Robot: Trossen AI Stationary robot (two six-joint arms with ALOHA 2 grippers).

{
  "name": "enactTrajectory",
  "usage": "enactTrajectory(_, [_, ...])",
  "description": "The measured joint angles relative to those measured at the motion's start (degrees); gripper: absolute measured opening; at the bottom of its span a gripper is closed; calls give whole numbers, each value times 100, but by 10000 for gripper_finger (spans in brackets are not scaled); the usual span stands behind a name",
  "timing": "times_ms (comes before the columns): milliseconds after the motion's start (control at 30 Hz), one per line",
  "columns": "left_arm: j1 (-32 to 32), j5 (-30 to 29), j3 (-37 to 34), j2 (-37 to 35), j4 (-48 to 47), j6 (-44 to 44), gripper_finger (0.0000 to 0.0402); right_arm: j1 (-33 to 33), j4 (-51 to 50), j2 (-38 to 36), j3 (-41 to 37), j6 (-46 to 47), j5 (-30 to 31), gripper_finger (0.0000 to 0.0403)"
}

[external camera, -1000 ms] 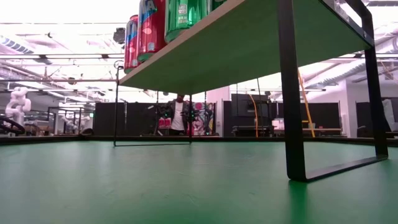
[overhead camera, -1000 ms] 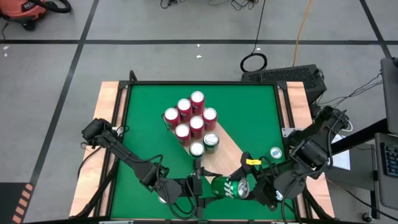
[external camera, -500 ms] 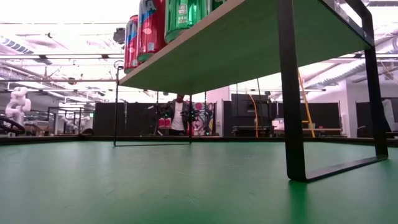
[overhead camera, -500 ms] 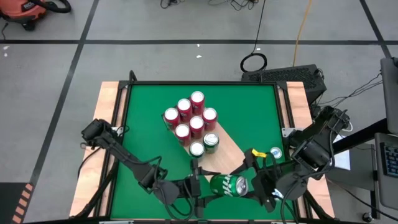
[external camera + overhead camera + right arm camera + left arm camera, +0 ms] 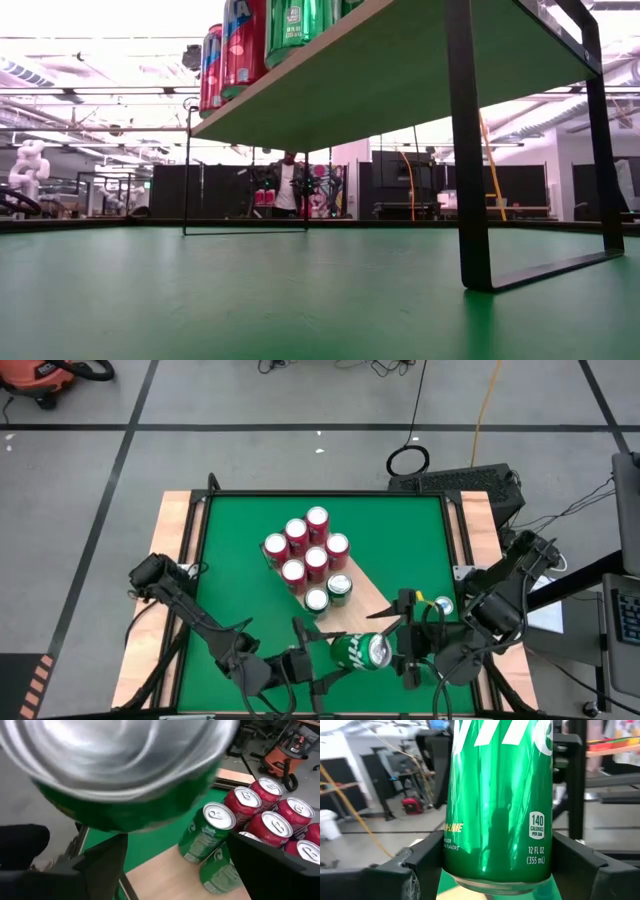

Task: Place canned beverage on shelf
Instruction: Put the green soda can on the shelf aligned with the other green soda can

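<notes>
I see my left claw [image 5: 318, 665] clamped on the shiny green aluminium drink can [image 5: 358, 651], low centre above the light wood-grain shelf board [image 5: 365, 598], right claw [image 5: 410, 650] wide beside it; tilted release risks toppling neighbouring cans.

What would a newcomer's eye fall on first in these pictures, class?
Probably the green can lying sideways above the table's near edge, gripped by the left hand, with the right hand open at its top end. Next, the cluster of red cans standing on the shelf.
</notes>
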Motion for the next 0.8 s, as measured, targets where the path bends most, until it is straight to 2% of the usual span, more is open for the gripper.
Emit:
enactTrajectory(200, [-53, -508, 4, 82, 337, 287, 285, -2, 324, 0, -6, -26, -25, 332])
enactTrajectory(500, [-21, -955, 7, 351, 695, 441, 285, -3, 931, -11, -10, -431, -44, 333])
enactTrajectory(800, [-12, -1021, 11, 406, 785, 516, 285, -7, 976, -11, -10, -470, -180, 318])
